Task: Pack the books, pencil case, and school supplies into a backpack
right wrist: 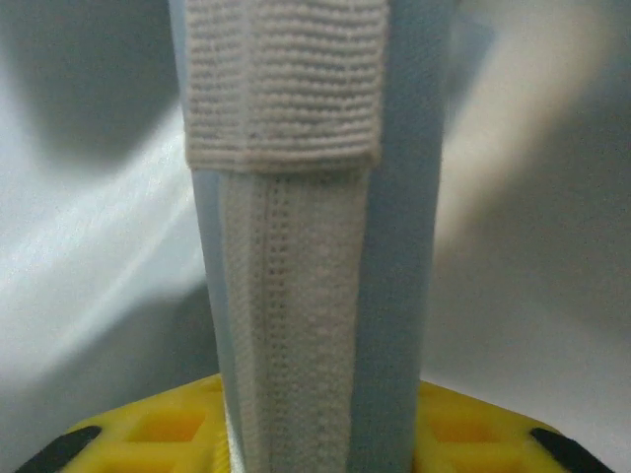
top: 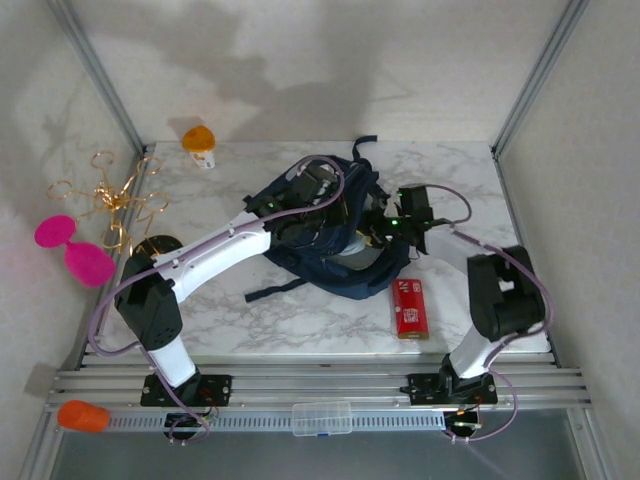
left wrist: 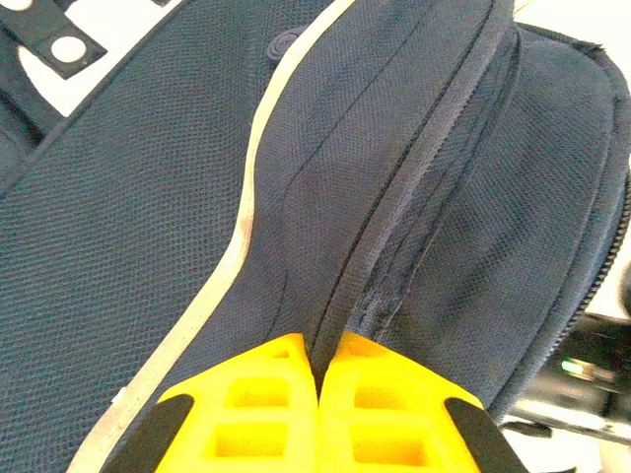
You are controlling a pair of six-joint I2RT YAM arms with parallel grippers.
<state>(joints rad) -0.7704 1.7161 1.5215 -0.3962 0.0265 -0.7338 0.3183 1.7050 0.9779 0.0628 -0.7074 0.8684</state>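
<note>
On the white marbled desk (top: 320, 322), at its far left corner, I see a small orange capped object (top: 198, 138). Past the left edge hangs a tangle of thin gold wire loops (top: 110, 195), with two bright pink round discs (top: 55, 231) just beside it. A round black-and-gold disc (top: 155, 247) lies near that edge. On the metal front rail (top: 520, 385) lie an orange rounded object (top: 82, 416) and a clear plastic oblong box (top: 321, 418).

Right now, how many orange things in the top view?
2. One orange object near the table's far-left corner; one orange capped object on the frame's near-left corner, off the table. The backpack could hide more.
</note>
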